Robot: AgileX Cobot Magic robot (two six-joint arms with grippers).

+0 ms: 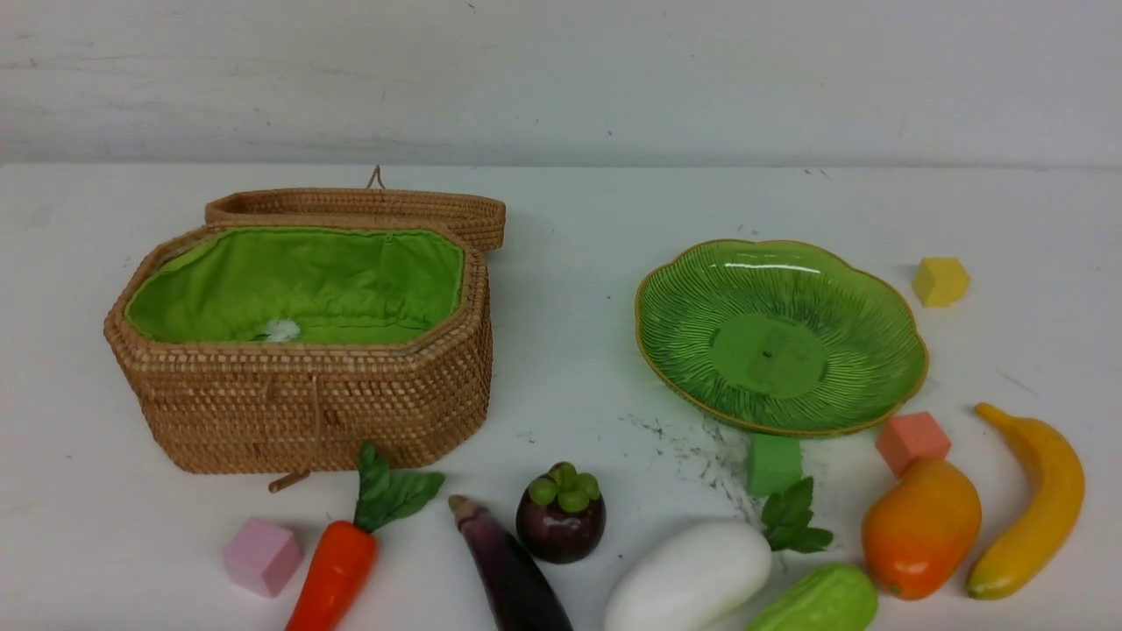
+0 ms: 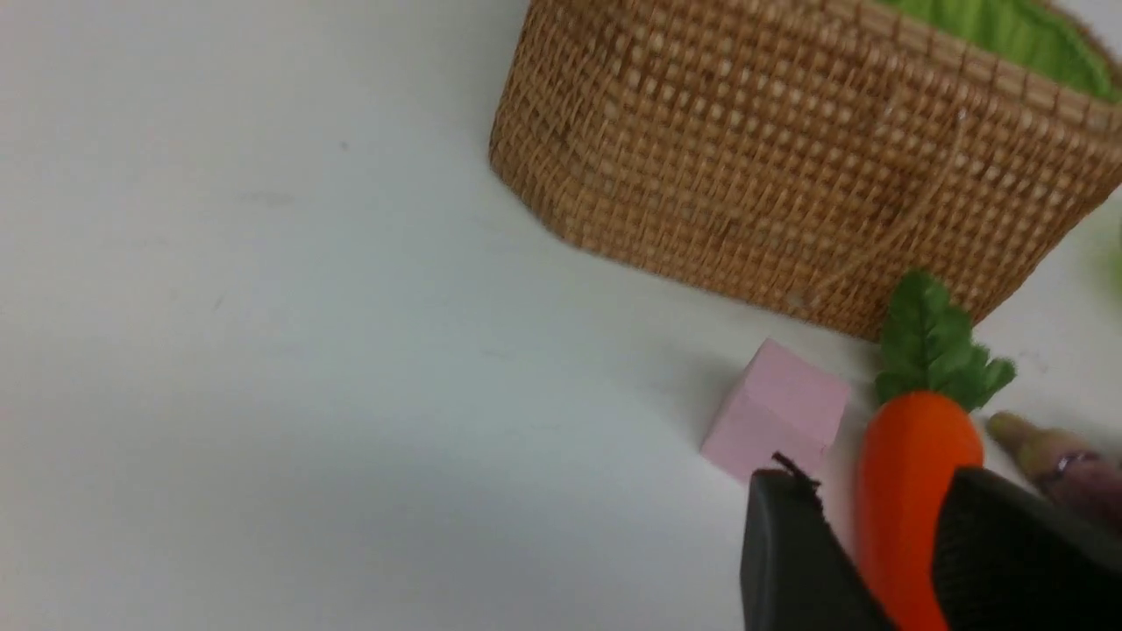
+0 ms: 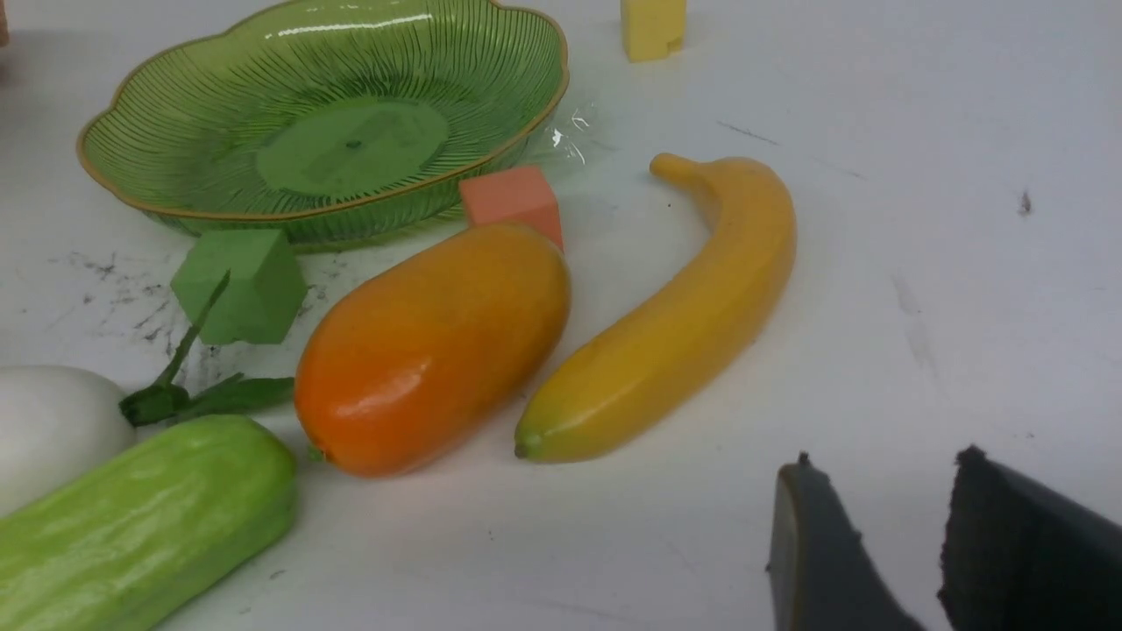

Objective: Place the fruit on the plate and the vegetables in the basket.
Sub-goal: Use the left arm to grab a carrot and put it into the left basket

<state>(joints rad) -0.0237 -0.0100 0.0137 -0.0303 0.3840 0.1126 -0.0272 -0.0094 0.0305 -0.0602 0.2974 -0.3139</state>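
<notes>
The woven basket [image 1: 307, 394] stands open at the left and the green plate [image 1: 771, 350] lies empty at the right. Along the near edge lie the carrot [image 1: 337, 565], eggplant [image 1: 513, 574], mangosteen [image 1: 561, 517], radish [image 1: 688, 578], cucumber [image 1: 815, 603], mango [image 1: 920, 526] and banana [image 1: 1039, 508]. Neither gripper shows in the front view. My left gripper [image 2: 877, 478] is open, its fingers above the table, short of the carrot [image 2: 912, 491]. My right gripper [image 3: 885, 457] is open and empty over bare table, beside the banana [image 3: 684, 324].
Foam cubes lie about: pink [image 1: 261, 555] beside the carrot, green [image 1: 774, 463] and salmon [image 1: 912, 441] at the plate's near rim, yellow [image 1: 940, 281] to the right of the plate. The basket's lid [image 1: 351, 206] hangs open behind it. A wall stands at the table's far edge.
</notes>
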